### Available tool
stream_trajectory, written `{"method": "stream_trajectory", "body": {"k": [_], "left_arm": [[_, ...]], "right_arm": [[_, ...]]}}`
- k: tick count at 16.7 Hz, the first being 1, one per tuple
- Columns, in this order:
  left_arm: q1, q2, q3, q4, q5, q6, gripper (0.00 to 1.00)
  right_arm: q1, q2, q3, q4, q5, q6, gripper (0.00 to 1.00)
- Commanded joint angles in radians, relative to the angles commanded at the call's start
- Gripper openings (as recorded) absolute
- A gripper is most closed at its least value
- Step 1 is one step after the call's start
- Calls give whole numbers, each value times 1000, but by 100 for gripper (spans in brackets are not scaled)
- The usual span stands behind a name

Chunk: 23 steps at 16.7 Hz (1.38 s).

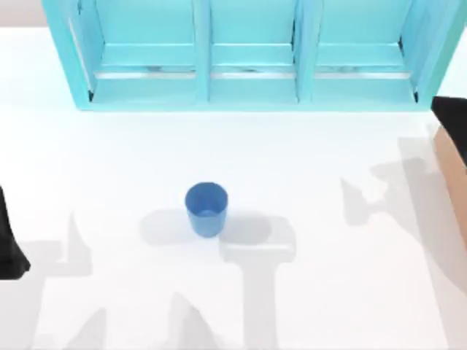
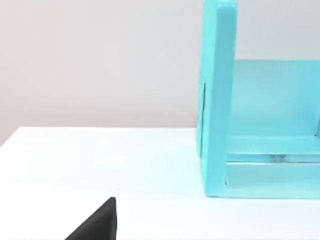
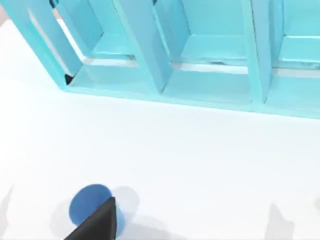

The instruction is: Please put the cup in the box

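The cup (image 1: 206, 208) stands upright and alone on the white table (image 1: 314, 160), a little left of the middle in the top view, well in front of the cyan shelf unit (image 1: 252, 55). It is plain blue, open mouth up, with no label, brand or writing on it that can be read. In the right wrist view the cup (image 3: 89, 205) sits low in the scene, partly behind a dark fingertip (image 3: 100, 222) of the right gripper, which hangs above it and apart from it.

At the table's right edge a tan strip, probably a wall of the box (image 1: 452, 171), shows just beside a dark part of the right arm (image 1: 451, 117); too little of it is visible to be sure.

The left arm (image 1: 9, 240) is parked at the table's left edge. The shelf's three compartments carry no markings.

Whether either gripper is released or clenched, I cannot tell.
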Motion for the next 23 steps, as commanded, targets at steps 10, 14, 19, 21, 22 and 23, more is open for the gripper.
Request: {"method": "stream_trajectory", "body": {"k": [10, 14, 19, 21, 22, 23], "left_arm": [[0, 0, 0, 0, 0, 0, 100], [0, 0, 0, 0, 0, 0, 100], [0, 0, 0, 0, 0, 0, 100], [0, 0, 0, 0, 0, 0, 100], [0, 0, 0, 0, 0, 0, 100], [0, 0, 0, 0, 0, 0, 100]], "right_arm": [[373, 1074, 1112, -679, 37, 350, 100], [447, 1391, 1400, -863, 93, 469, 100], [486, 1674, 1701, -998, 181, 583, 100], [491, 1743, 1784, -1027, 212, 615, 100], [492, 1768, 1814, -1038, 225, 628, 100], [493, 1788, 1839, -1046, 236, 638, 100]]}}
